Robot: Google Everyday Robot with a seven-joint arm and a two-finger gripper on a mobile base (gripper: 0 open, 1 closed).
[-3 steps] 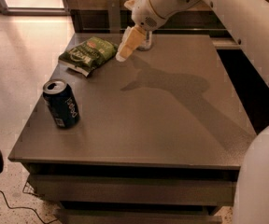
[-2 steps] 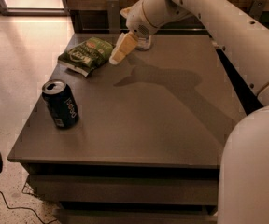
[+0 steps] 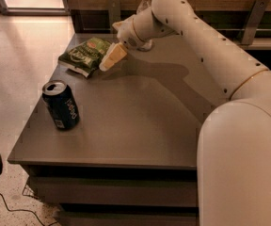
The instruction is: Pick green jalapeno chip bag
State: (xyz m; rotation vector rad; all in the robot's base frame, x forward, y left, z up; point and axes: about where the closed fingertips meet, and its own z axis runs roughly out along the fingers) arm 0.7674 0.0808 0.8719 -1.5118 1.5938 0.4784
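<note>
The green jalapeno chip bag [image 3: 84,54] lies flat at the far left of the grey table [image 3: 140,121]; it is crinkly green with a small red logo and pale edges. My gripper [image 3: 111,59] hangs from the white arm that reaches in from the right. Its pale fingers point down and left, just to the right of the bag's right edge and close above the table. The bag lies free on the table.
A dark blue soda can [image 3: 60,105] stands upright near the table's left front edge. A clear plastic bottle [image 3: 145,4] with a white cap stands at the back, partly behind my arm. A wood wall runs behind the table. Pale floor lies to the left.
My gripper has moved left and down toward the chip bag's right edge. The bag and the can have not moved.
</note>
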